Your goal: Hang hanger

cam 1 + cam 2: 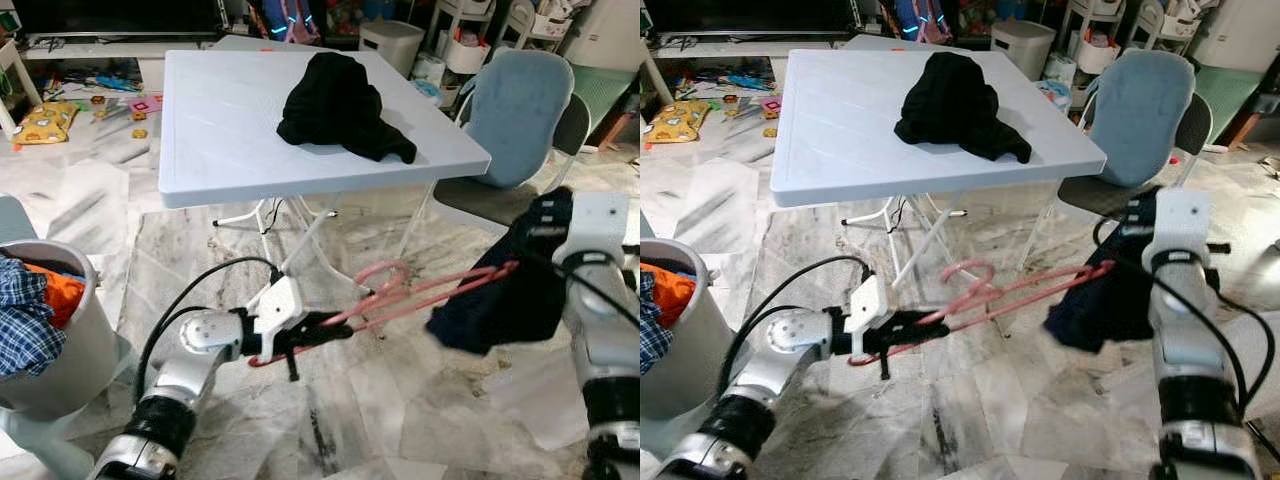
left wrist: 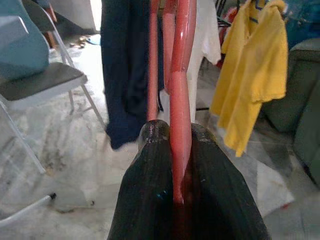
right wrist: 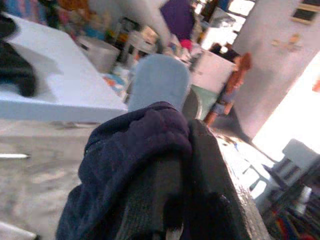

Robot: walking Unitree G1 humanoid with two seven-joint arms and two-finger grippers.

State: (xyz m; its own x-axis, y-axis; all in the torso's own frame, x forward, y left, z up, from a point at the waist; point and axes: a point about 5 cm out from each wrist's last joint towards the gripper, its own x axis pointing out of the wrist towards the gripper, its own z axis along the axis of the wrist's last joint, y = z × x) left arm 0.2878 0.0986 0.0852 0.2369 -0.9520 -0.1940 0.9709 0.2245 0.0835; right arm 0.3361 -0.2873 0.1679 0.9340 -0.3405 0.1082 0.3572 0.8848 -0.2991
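A pink hanger point(image 1: 420, 290) lies almost level in the air between my two arms, its hook point(image 1: 385, 272) pointing up. My left gripper point(image 1: 320, 330) is shut on one end of it; in the left wrist view the pink bars point(image 2: 179, 100) run out from between the black fingers point(image 2: 220, 190). A dark navy garment point(image 1: 500, 300) hangs behind the hanger's other end. My right gripper point(image 3: 190, 150) is shut on that cloth point(image 3: 135, 165), which bunches over one of its fingers and hides it.
A white folding table point(image 1: 220, 140) stands ahead with a black garment point(image 1: 340, 100) on it. A blue chair point(image 1: 515, 100) is to its right. A grey laundry basket point(image 1: 75, 340) with clothes is at my left. A yellow shirt point(image 2: 255, 65) hangs beyond the hanger.
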